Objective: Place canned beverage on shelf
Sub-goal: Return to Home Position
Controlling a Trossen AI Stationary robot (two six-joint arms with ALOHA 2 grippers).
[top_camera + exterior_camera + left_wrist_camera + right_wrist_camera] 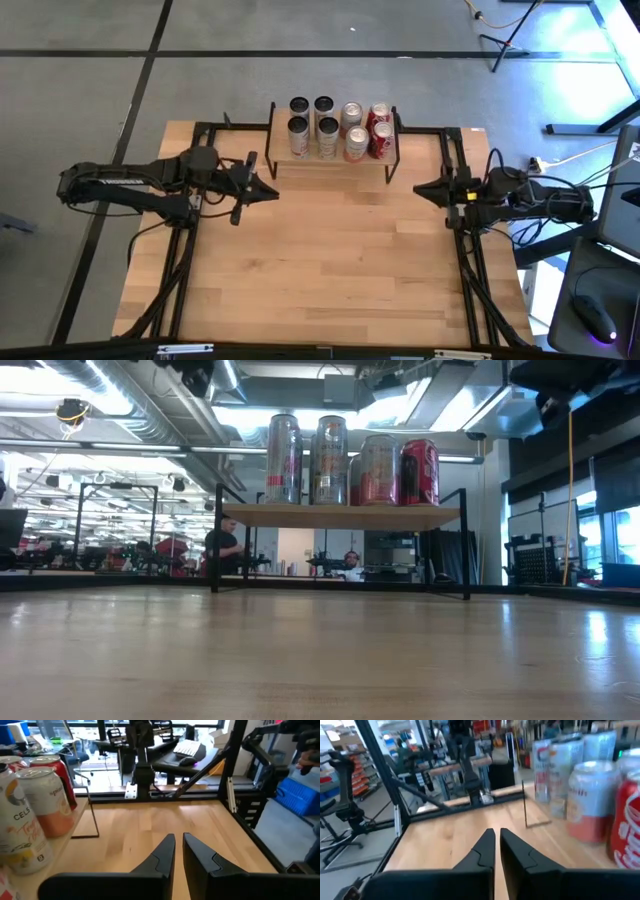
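Observation:
The shelf, a low riser with a light wooden top and black legs, stands at the table's far middle. Several cans stand upright on it in two rows: silver ones at the left, a pinkish one and red ones at the right; they also show in the low view. My left gripper is shut and empty, left of the shelf, above the table. My right gripper is shut and empty, right of the shelf. In the wrist views the fingertips nearly meet.
Black frame rails run along the table's left and right sides. Bare wooden tabletop lies between the arms and toward the near edge. People sit in the room behind the table.

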